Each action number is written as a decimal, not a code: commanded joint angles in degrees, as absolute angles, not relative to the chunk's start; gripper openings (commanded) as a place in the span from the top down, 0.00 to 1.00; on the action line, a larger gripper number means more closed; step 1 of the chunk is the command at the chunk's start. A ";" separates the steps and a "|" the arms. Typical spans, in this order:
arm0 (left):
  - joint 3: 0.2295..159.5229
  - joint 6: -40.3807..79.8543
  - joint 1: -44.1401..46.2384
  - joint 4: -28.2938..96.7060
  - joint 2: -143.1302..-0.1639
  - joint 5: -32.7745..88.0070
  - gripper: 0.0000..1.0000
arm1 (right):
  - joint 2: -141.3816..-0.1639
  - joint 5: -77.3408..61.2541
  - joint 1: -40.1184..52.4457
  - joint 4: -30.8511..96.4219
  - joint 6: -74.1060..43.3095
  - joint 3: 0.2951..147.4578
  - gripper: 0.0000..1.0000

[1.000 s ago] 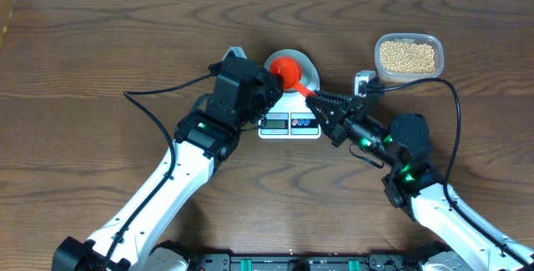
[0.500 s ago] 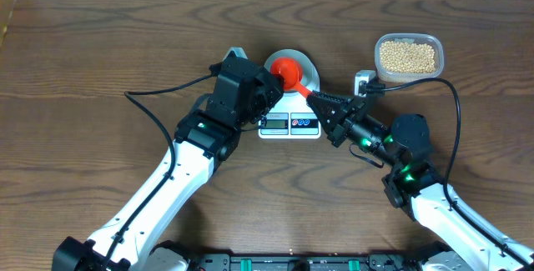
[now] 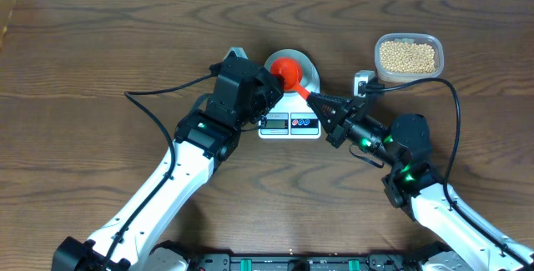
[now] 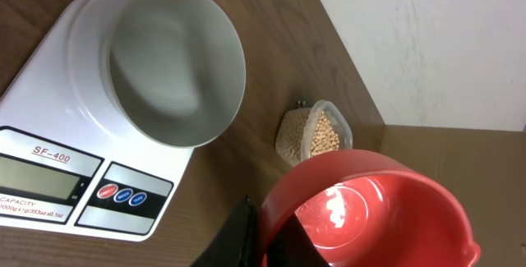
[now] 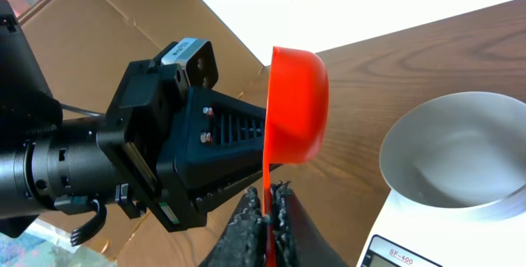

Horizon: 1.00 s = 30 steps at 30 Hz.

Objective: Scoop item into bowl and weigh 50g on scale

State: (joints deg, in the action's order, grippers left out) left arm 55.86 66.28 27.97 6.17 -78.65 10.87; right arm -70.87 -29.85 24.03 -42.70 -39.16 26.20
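A red scoop (image 3: 286,70) hangs over the white bowl (image 3: 310,74), which stands on the white scale (image 3: 289,124). My left gripper (image 3: 269,83) is shut on the rim of the scoop's cup (image 4: 370,209), one finger inside and one outside. My right gripper (image 3: 315,100) is shut on the scoop's thin handle (image 5: 268,177). The scoop's cup (image 5: 296,107) is empty and turned on its side. The bowl (image 4: 177,62) is empty too. The item, tan beans (image 3: 407,56), lies in a clear tub at the back right, also seen in the left wrist view (image 4: 319,134).
The clear tub (image 3: 380,44) stands right of the scale, near the table's back edge. The right arm's wrist camera is between tub and scale. The right arm's black cable (image 3: 455,112) loops beside the tub. A cardboard box (image 3: 7,12) borders the far left.
My right gripper's jaws have closed onto the scoop's handle. The left arm and the scoop have stayed where they were.
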 commanded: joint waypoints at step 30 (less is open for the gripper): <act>55.51 64.03 28.05 6.28 -78.32 11.07 0.68 | -71.00 -17.10 23.18 -41.32 -33.06 27.31 0.99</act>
State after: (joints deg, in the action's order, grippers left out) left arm 55.86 67.02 27.97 6.20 -78.65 10.90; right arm -70.87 -23.29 23.46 -41.36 -36.67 26.20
